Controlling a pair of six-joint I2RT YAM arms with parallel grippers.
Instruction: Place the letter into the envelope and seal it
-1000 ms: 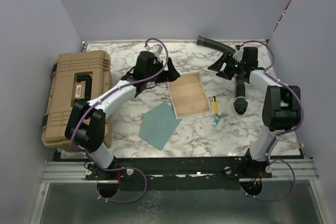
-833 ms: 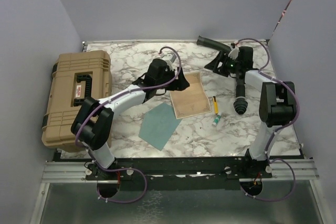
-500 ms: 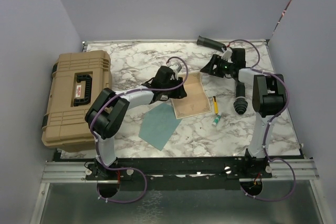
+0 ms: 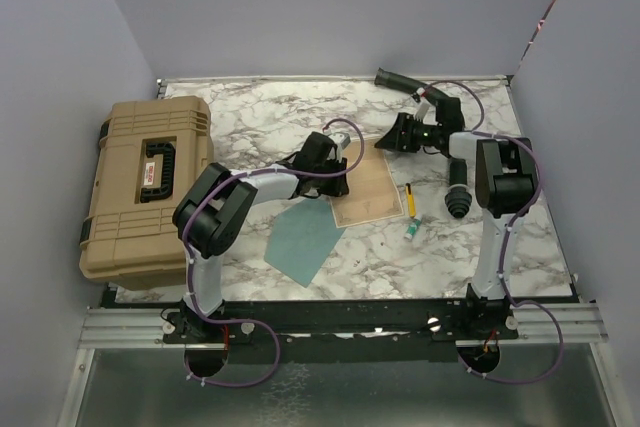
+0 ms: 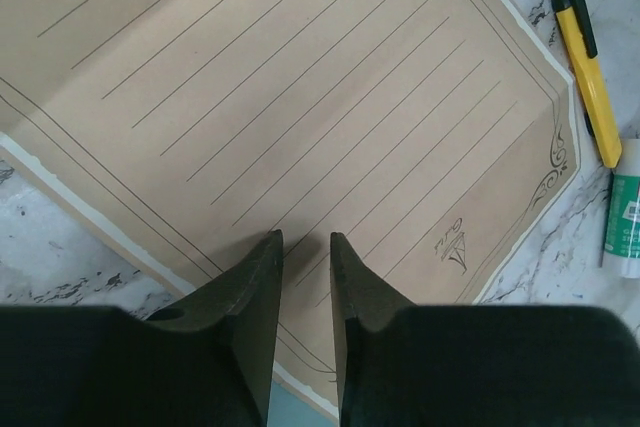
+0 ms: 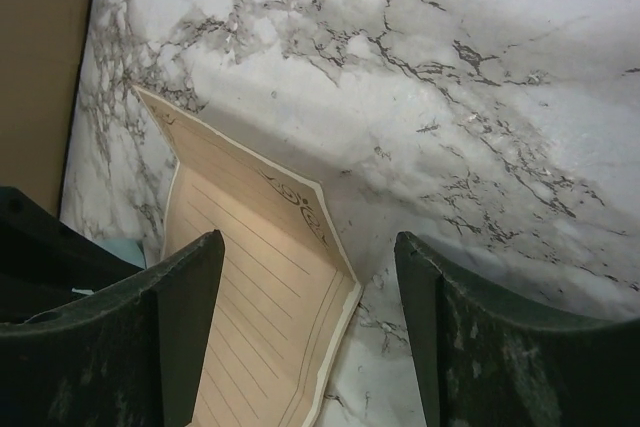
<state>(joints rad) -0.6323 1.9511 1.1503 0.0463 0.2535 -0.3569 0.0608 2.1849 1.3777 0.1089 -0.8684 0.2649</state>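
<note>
The tan lined letter [image 4: 362,185] lies in the middle of the marble table, its far end bent up. The teal envelope [image 4: 303,238] lies just in front of it to the left, and a sliver of it [image 5: 300,415] shows below the letter's edge. My left gripper [image 4: 338,175] rests its tips on the letter [image 5: 300,97] near its left edge. In the left wrist view that gripper [image 5: 305,237] shows only a narrow gap, with flat paper and nothing pinched in it. My right gripper [image 4: 387,139] hangs wide open over the letter's far right corner [image 6: 255,287], the corner between its fingers [image 6: 308,239].
A tan tool case [image 4: 145,182] fills the left side. A yellow box cutter and a glue stick [image 4: 411,230] lie right of the letter, also in the left wrist view: box cutter, glue stick [image 5: 627,217]. A black cone-shaped object [image 4: 457,192] stands further right.
My left arm swung right from the back of the table onto the letter, its jaws narrowing. My right gripper moved left and down toward the letter's far right corner, staying wide.
</note>
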